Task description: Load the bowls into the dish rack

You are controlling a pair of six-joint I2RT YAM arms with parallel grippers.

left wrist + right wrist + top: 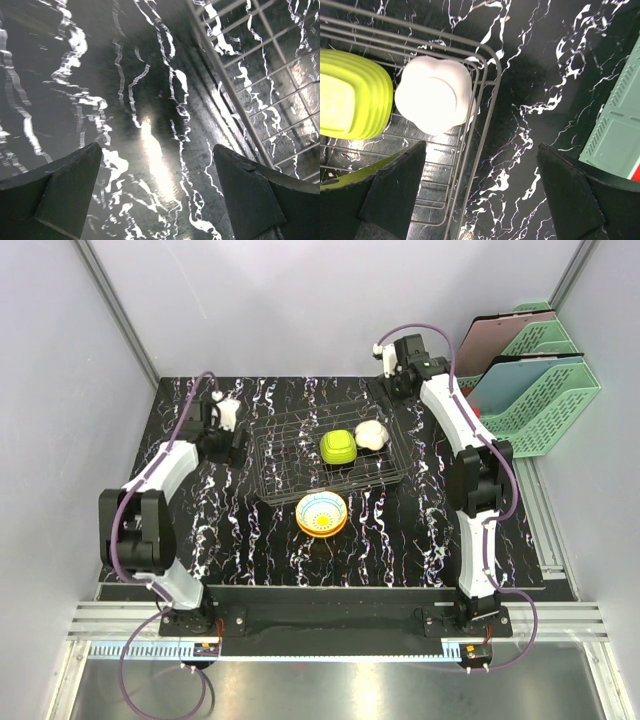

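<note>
Metal wire dish rack [285, 455] holds lime green ribbed plastic bowl [338, 447] and white plastic bowl [372, 435]; left claw [156, 155] and right claw [482, 150] gape wide, empty.

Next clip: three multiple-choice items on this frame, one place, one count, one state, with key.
1. The orange-rimmed bowl lies: A inside the dish rack; B on the table outside it; C in an end effector.
2. Bowls in the rack: A one; B two; C four.
3. Right end effector: A open, empty; B shut on a bowl; C shut on wire.
B: it sits outside the wires. B: lime green bowl and white bowl only. A: jaws stand apart, nothing between.
</note>
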